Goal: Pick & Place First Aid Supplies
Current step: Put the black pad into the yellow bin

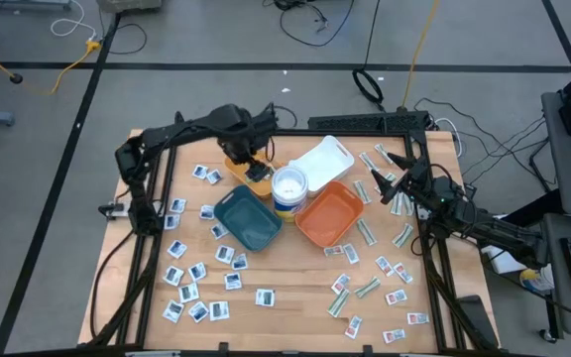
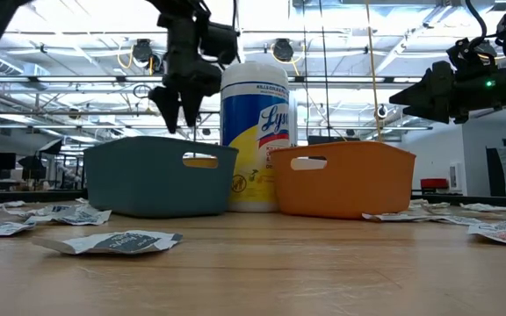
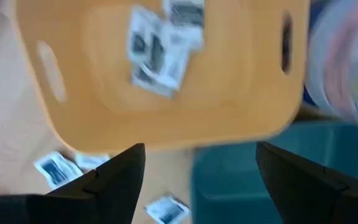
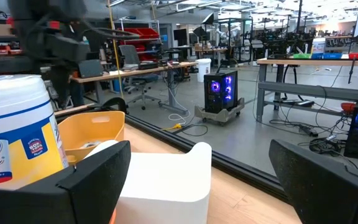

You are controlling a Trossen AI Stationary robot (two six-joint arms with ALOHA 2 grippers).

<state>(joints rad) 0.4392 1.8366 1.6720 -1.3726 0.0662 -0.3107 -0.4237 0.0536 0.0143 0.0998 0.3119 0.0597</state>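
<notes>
Many small flat packets lie on the wooden table: white squares with dark marks on the left [image 1: 191,278], and green-white strips and red-marked ones on the right [image 1: 385,268]. A few white packets with dark marks [image 3: 157,46] lie in the yellow tray [image 1: 256,177]. My left gripper [image 1: 249,159] hangs above this tray, pointing down, open and empty; it also shows in the left wrist view [image 3: 197,180] and the low view [image 2: 183,101]. My right gripper [image 1: 390,188] is held above the table right of the orange tray [image 1: 330,213], open and empty [image 4: 210,186].
A teal tray [image 1: 248,218], the orange tray, a white tray [image 1: 320,159] and a round wipes tub [image 1: 288,188] stand close together at the table's middle. Loose packets lie along the left, near and right parts of the table.
</notes>
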